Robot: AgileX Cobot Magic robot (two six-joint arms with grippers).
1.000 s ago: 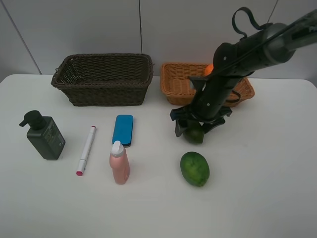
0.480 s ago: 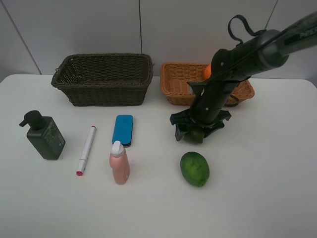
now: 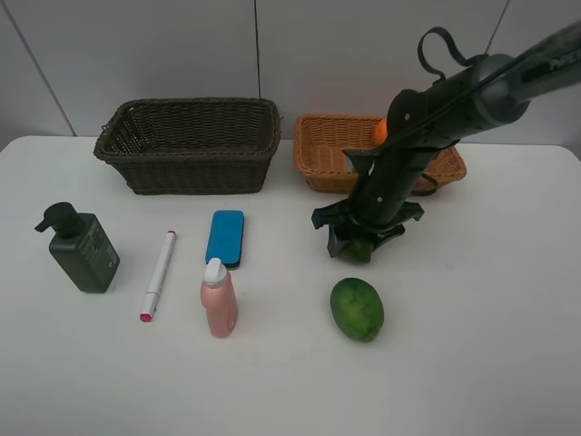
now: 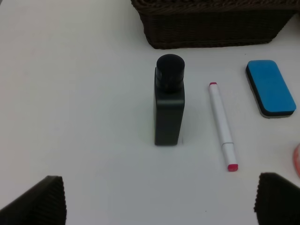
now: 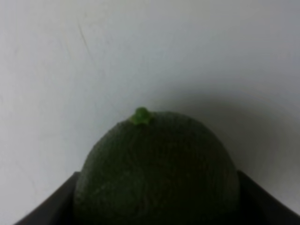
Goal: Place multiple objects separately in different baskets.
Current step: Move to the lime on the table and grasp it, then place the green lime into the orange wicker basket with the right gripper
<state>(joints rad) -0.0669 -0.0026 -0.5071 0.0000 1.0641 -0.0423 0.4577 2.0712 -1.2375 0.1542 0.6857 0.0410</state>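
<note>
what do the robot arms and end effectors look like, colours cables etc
The right arm is a black tubular link turning grey further up, with a black cable looping above its joint. The right end effector is black with a wide crossbar. The left end effector shows only two dark fingers with ribbed pads.

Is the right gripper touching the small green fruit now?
Touching. The right wrist view shows the right gripper with both fingers flush against the small green fruit, no gap.

White table [image 3: 490,363], pale grey panelled wall [image 3: 136,45], even light
</note>
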